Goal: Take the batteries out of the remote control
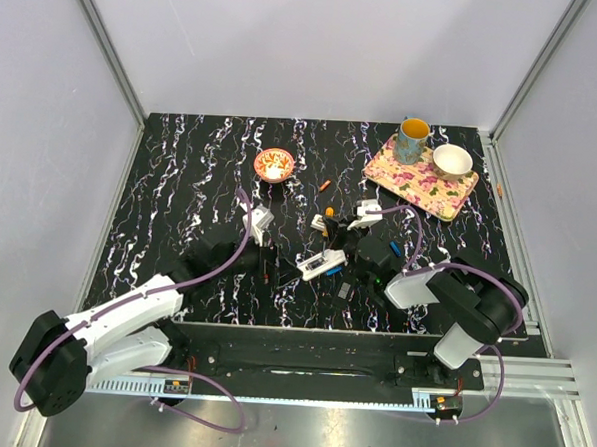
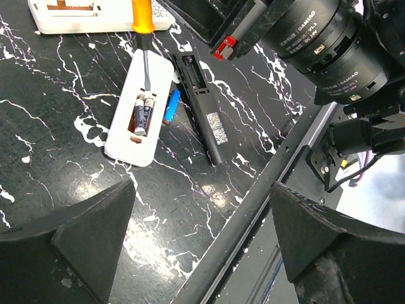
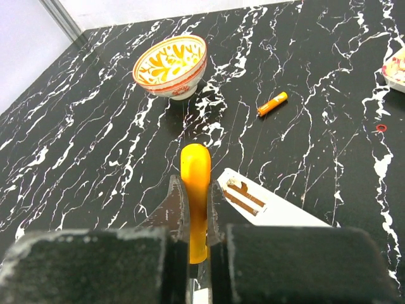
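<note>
1. The right gripper (image 3: 195, 218) is clamped tight on the orange handle of a screwdriver (image 3: 195, 171), whose rounded end sticks out past the fingers.
2. The left gripper (image 2: 202, 190) holds nothing. Its fingers (image 2: 88, 240) stand wide apart and hover clear of the white remote (image 2: 136, 130), which shows between them.
3. The screwdriver's metal shaft reaches into the white remote's open battery bay, with its tip at the end of the cells.
4. 2 batteries (image 2: 142, 116) lie side by side in that bay and look dark blue and silver.
5. A blue battery (image 2: 171, 106) lies loose on the table (image 1: 181, 177), just beside the white remote's long edge. A narrow black piece (image 2: 201, 104) lies just beyond it.
6. A second white remote (image 3: 269, 206) lies near the white remote, past its handle end. Its bay shows only bare contacts.
7. An orange battery (image 3: 272, 103) lies loose farther beyond that. A patterned orange bowl (image 3: 171, 66) stands well apart from the white remote.
8. A floral tray (image 1: 396, 174) carrying a mug (image 1: 413, 139) and a white bowl (image 1: 452, 159) sits well apart from the white remote, at the table's far right.
</note>
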